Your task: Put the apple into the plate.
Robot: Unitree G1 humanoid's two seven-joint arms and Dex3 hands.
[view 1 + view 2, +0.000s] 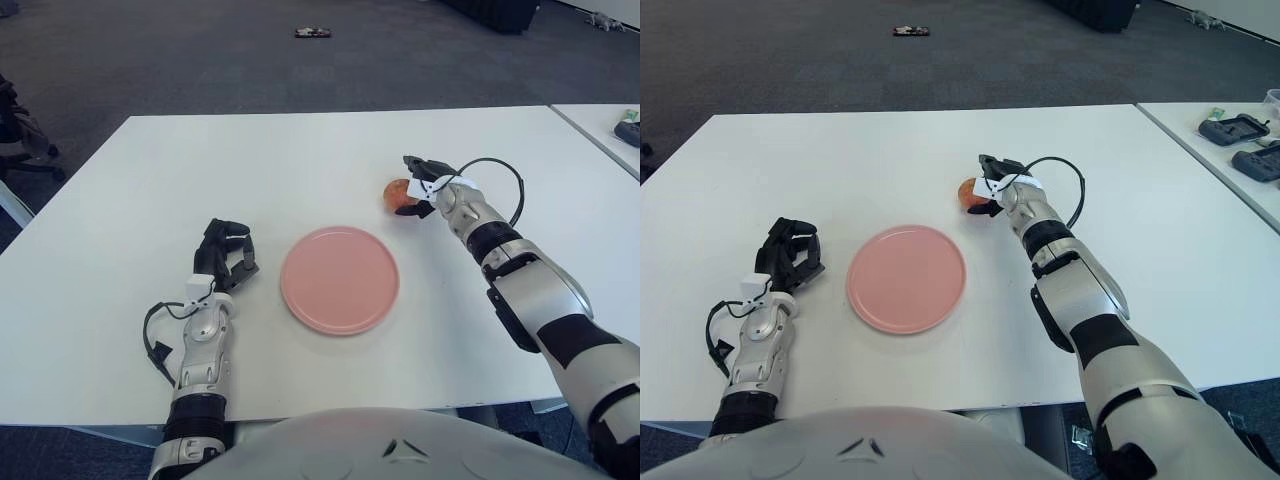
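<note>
From where I stand, the apple (397,193) sits on the white counter (300,160), up and to the right of the pink plate (340,279) and clearly apart from its rim, so nothing lies in the plate. The right hand (428,184) is stretched out across the counter and pressed against the apple's right side; its dark fingers (414,164) reach over the top of the fruit while the thumb shows low at its front, so the hand is cupped around the apple from that side, though I cannot tell whether the grip is actually closed tight on it. A black cable loops from the wrist of that arm out over the counter just behind it. The left hand (226,254) shows to the left of the plate, near it but not touching it, with its fingers curled inward and nothing between them. Beyond the counter's far edge the floor is dark grey carpet (250,60), and a small dark object (312,33) lies on it well back from the counter. A second white counter (1240,150) stands off to the right with a couple of dark devices (1238,127) on it.
</note>
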